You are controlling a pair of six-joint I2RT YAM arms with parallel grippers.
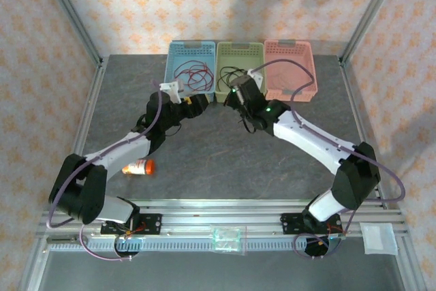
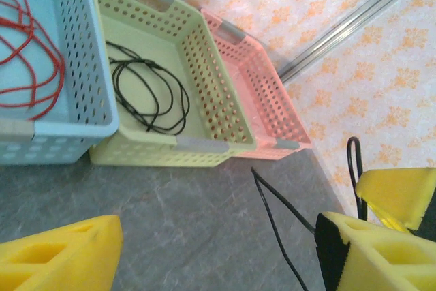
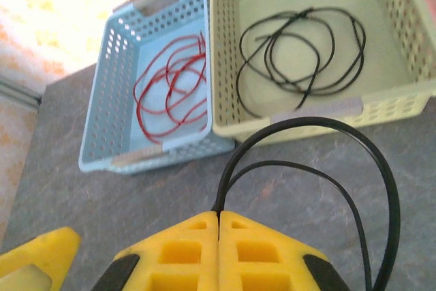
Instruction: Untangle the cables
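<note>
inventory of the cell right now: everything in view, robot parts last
blue perforated plastic basket: 1, blue, far table edge, leftmost
green perforated plastic basket: 1, light green, middle
pink perforated plastic basket: 1, pink, rightmost
thin red cable: 1 coil, red, in blue basket
coiled thin black cable: 1, black, in green basket
looped black cable: 1, black, above table before the baskets
orange bottle: 1, orange, white cap, lying by left arm
clear plastic packet: 1, near rail centre
white packet: 1, near rail right end
left gripper: yellow fingers, open
right gripper: yellow fingers, shut on looped black cable
</note>
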